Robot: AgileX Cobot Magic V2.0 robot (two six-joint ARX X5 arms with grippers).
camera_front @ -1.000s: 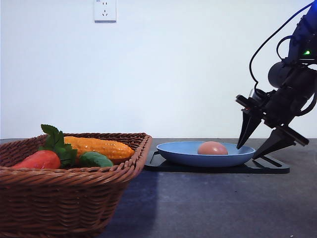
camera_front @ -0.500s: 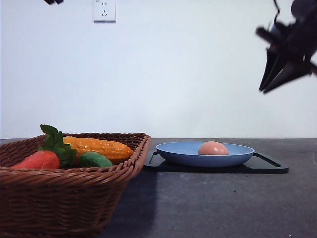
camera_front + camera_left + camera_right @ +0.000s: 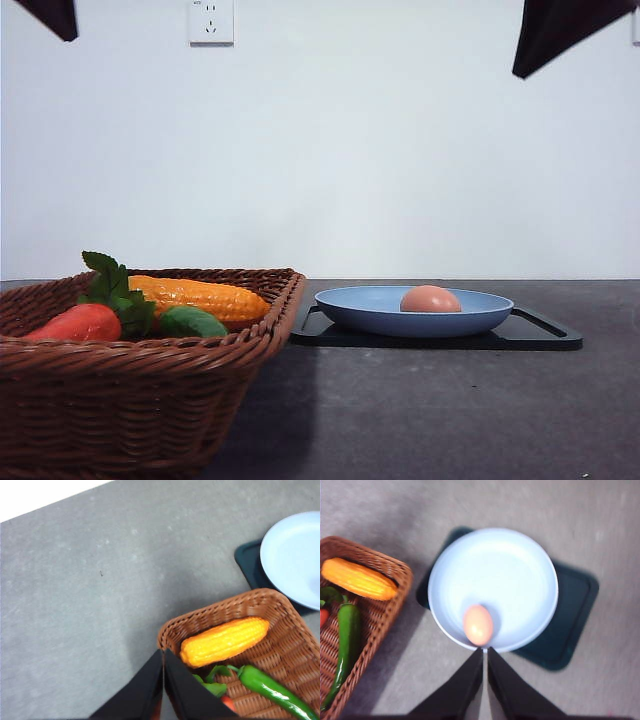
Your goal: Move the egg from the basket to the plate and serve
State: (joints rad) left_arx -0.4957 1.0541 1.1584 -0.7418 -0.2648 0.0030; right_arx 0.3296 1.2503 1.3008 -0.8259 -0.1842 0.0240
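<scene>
The grey table [image 3: 450, 410] is seen under everything, with a white wall [image 3: 380, 150] behind it in the front view and a wall socket [image 3: 211, 20] high up on that wall. The basket [image 3: 120, 400] is set at the near left of the table; its woven rim and flaring sides are seen in all three views. Just to the right of the basket a flat black tray [image 3: 545, 335] is laid on the table, and the plate [image 3: 370, 312] is set on the tray, with the tray's corners left bare around it. The egg [image 3: 431, 298] is found lying in the plate, right of its middle in the front view, and in the right wrist view it is seen close to the plate's rim.

Inside the basket a yellow ear of corn [image 3: 205, 297] is laid across the far side, a long green pepper [image 3: 345, 647] lies along the weave beside it, and a red vegetable [image 3: 80, 322] with green leaves [image 3: 115, 285] is placed nearer the front.

The right gripper [image 3: 485, 672] is held high above the plate, its two black fingers pressed together with nothing between them. The left gripper [image 3: 163, 677] is held high above the basket's corner, its fingers likewise brought together and empty.
</scene>
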